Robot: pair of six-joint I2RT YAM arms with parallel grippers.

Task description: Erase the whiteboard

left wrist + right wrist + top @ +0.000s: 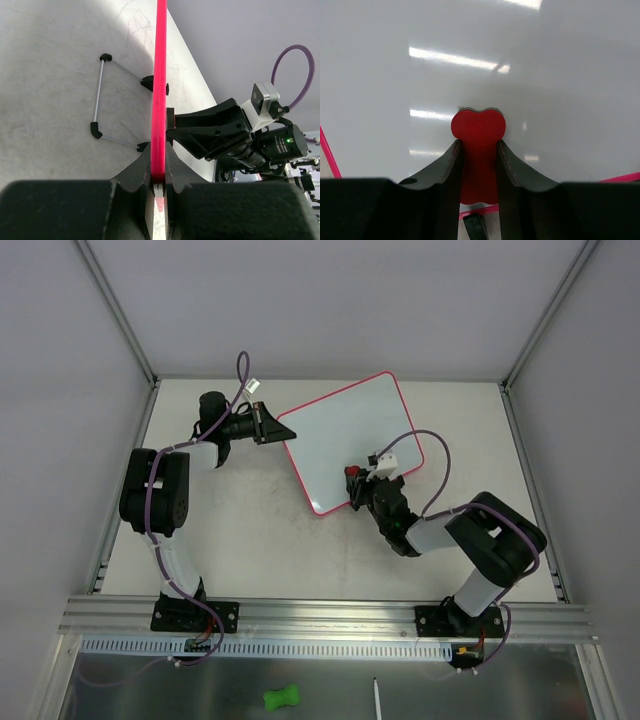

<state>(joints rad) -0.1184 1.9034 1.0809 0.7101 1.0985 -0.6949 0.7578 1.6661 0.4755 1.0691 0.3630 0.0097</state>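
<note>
The left gripper is closed on the pink frame of the whiteboard, which is held askew above the table between the two arms. From the left wrist the board shows only edge-on, as a pink strip running straight out from the fingers. Its pinched end is lost between the finger pads. On one side of that strip a thin wire stand hangs off two black clips; whether it touches the table cannot be told. On the other side part of the right arm's wrist shows, cut off by the picture edge.

The right gripper clamps a red eraser. The eraser's lobed tip sits just past the fingertips against the white surface, and its lower end shows between the fingers. Bits of the frame show low on either side of this gripper, and glare streaks the board beyond it.
</note>
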